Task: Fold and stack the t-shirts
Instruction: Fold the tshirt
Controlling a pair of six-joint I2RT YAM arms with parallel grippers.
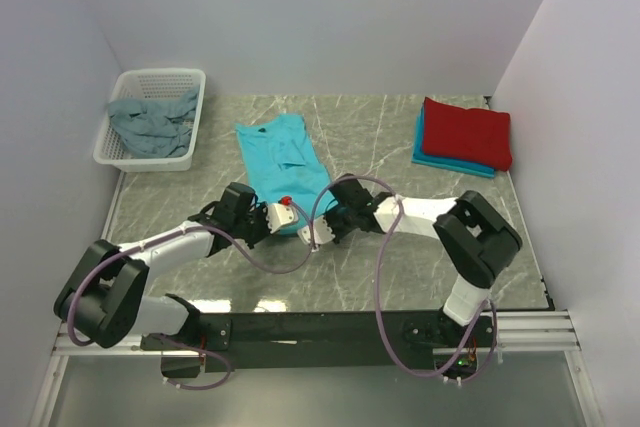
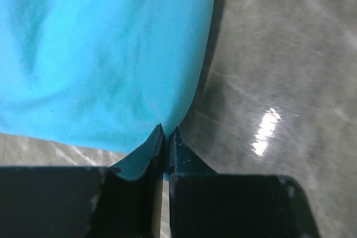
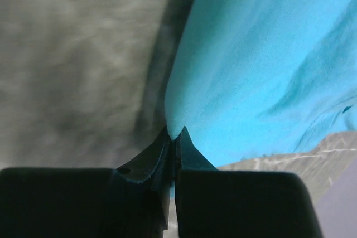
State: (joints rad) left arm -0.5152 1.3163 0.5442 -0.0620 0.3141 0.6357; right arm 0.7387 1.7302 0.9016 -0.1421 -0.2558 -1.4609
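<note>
My grey marble table (image 1: 400, 267) is carrying three things directly. A white basket (image 1: 197, 119) is sitting at the upper left of the frame, near the table's left edge. A turquoise shirt (image 1: 282, 152) is lying spread lengthwise in the middle. At the upper right a folded blue shirt (image 1: 448, 163) is resting on the stone, its edge peeking out beneath a red shirt (image 1: 465, 132).

lab cell: white walls (image 1: 300, 17), marble table (image 1: 390, 142)
</note>
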